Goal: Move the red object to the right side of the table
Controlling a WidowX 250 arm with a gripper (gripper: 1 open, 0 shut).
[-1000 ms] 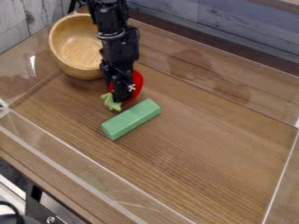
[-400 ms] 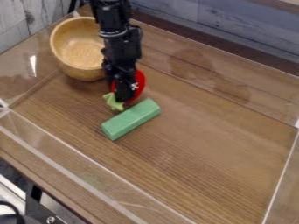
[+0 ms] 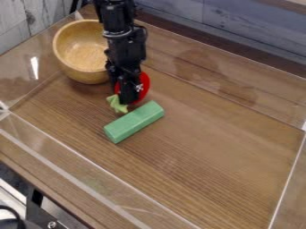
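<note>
Robot arm: one, black, coming down from the top of the view, left of centre, pointing steeply at the tabletop.
Gripper (image 3: 124, 89): one, its jaws closed tight on the red object, which shows on its right side; the fingertips themselves are mostly hidden against the toy.
Red object (image 3: 139, 84): one small rounded strawberry-like toy, red with dark specks, green leaves at its lower left end; it sits low at the table surface, in the left half of the table.
Leaves (image 3: 114, 105): one green tuft, just above the upper long side of the green block; whether they touch it cannot be told.
Green block (image 3: 134, 122): one rectangular bar, lying flat and slanted, its upper right end nearest the toy.
Bowl (image 3: 79, 51): one, light wood, upright, at the back left, just beside the arm and partly behind it.
Table (image 3: 216, 152): one brown wood-grain top; its right half is bare wood.
Acrylic walls (image 3: 27, 82): clear panels along the table's edges, with glare on the left one.
</note>
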